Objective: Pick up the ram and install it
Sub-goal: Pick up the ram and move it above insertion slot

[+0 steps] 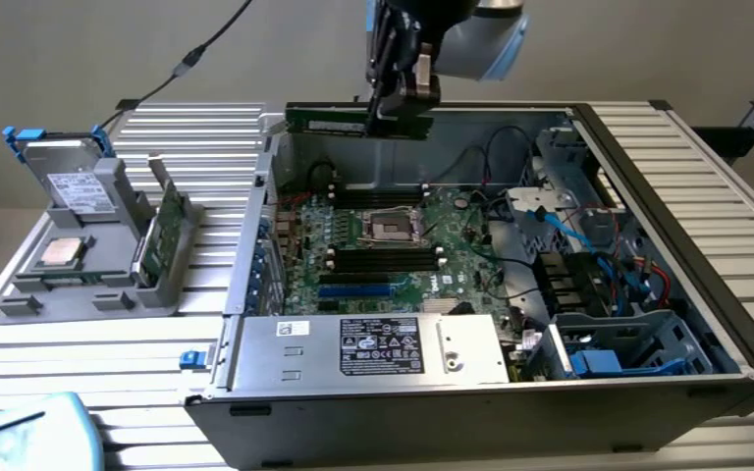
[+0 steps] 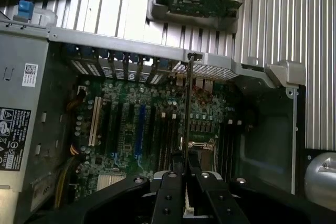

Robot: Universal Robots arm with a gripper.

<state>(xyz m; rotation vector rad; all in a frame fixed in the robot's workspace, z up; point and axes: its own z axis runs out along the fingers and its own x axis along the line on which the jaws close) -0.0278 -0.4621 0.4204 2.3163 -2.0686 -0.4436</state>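
While held level above the open case [image 1: 482,432] | ram [image 1: 331,120]: thin dark-green stick | gripper [image 1: 397,126]: jaws clamped on it

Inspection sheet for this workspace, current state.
Surface: ribbed metal table, open computer case on it.
Job's things: ram held level above the case, over the motherboard, not in a slot.
Clutter: grey fixture at the exterior view's left holding a drive, a processor chip and a green stick.
End effector: end effector shut on the ram.
Cables: black cable over the table; blue wires inside the case.
Surroundings: plain wall; light-blue object at the exterior view's lower left.
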